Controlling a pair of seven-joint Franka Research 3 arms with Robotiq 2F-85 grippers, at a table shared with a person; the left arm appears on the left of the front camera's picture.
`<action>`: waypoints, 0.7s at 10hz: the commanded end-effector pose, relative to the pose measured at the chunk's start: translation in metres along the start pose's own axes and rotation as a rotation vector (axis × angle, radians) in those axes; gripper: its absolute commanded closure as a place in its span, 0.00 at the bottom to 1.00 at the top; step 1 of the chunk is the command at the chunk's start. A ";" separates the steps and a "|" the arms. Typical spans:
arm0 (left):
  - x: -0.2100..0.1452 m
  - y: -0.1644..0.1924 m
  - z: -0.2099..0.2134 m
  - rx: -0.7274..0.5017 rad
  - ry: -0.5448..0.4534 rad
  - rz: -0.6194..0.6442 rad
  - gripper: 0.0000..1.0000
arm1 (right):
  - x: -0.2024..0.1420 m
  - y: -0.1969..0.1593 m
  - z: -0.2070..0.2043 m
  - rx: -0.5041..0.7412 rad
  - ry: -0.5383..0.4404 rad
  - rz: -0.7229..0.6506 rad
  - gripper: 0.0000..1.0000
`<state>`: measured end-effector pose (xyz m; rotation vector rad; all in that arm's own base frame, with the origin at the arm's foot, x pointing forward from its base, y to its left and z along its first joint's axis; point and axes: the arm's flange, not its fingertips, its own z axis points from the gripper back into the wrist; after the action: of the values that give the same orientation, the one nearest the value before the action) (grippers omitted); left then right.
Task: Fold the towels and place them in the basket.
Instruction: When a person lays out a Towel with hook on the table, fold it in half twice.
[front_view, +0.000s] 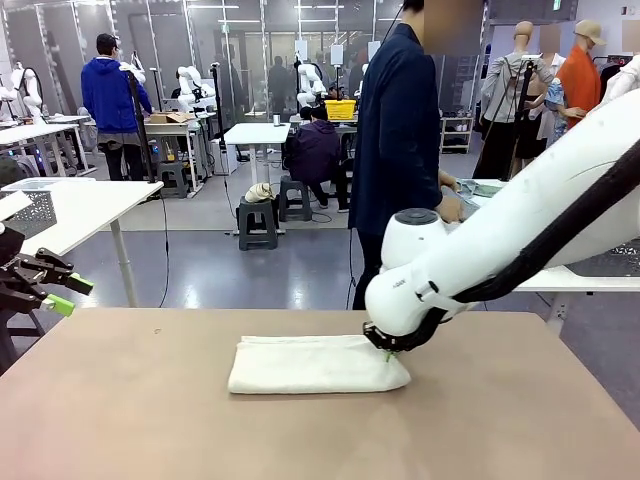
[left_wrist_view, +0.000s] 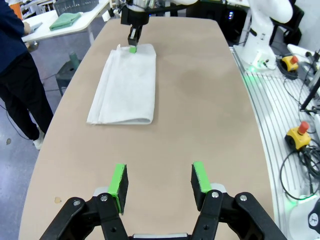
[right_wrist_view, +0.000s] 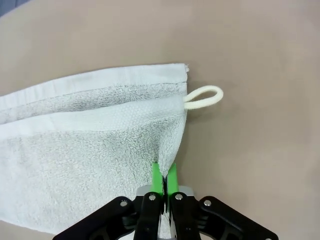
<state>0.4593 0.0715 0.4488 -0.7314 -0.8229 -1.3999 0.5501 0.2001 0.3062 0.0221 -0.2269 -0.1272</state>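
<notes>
- Plainly, the cream-white towel lay flat near the middle of the brown table, folded into a long narrow band with its length running across the front view.
- The right gripper was down at the towel's right-hand end, its white arm reaching in from the right.
- In the right wrist view, that gripper's green pads were pressed together on a small pinch of terry at the towel's end edge. The cloth puckered up into them while the rest of the towel rested on the tabletop.
- A cream loop stuck out from the towel's corner and lay flat on the table, apart from the pads.
- The left gripper hung beyond the table's left edge in the front view, off the surface.
- In the left wrist view, the left gripper had its pads spread with nothing between them, above bare tabletop and well apart from the towel.
- A person in a dark jacket stood at the far side of the table.
- A folded green cloth lay on a white side table behind the person; whether it was a towel could not be told.
</notes>
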 end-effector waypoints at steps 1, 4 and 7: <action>0.001 -0.003 0.000 0.007 -0.002 -0.003 0.34 | -0.010 -0.026 0.011 -0.025 -0.066 0.000 1.00; 0.001 -0.003 0.000 0.007 -0.002 -0.003 0.34 | -0.008 -0.052 0.020 -0.039 -0.084 -0.012 1.00; 0.001 -0.003 0.000 0.007 -0.002 -0.003 0.34 | 0.001 -0.035 0.042 -0.048 -0.122 0.023 1.00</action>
<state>0.4593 0.0715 0.4488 -0.7315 -0.8228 -1.3999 0.5384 0.1538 0.3374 -0.0225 -0.3065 -0.1181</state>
